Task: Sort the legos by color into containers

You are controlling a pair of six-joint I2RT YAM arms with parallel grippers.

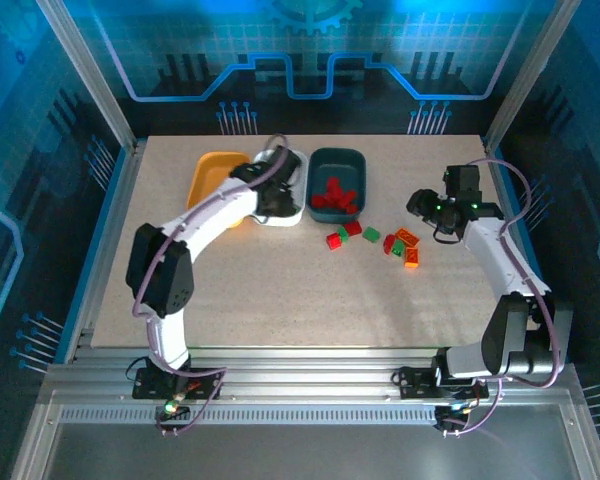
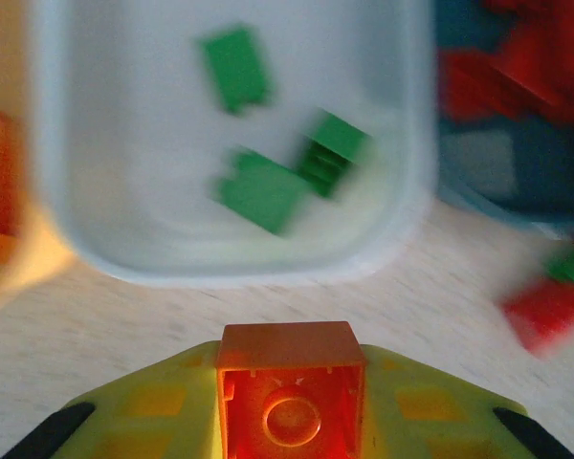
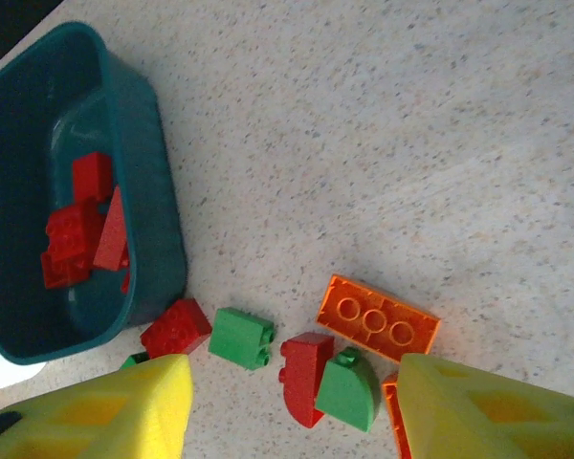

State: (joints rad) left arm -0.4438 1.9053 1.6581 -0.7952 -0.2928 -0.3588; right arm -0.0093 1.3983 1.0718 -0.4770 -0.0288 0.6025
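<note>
My left gripper (image 2: 291,368) is shut on a small orange lego (image 2: 290,406), hollow underside towards the camera, just off the near rim of the white container (image 2: 402,229). Green legos (image 2: 268,186) lie in that container. The teal container (image 1: 337,160) holds red legos (image 1: 335,197). The orange-yellow container (image 1: 212,175) is at the left. Loose on the table lie a red lego (image 3: 176,327), a green one (image 3: 241,337), a curved red one (image 3: 304,375), a curved green one (image 3: 347,390) and an orange plate (image 3: 377,317). My right gripper (image 3: 292,411) hangs open above them.
The three containers stand side by side at the back of the table (image 1: 280,300), the left arm (image 1: 210,220) reaching over the white one. The loose bricks (image 1: 375,240) lie just in front of the teal container. Frame posts and blue walls close the sides.
</note>
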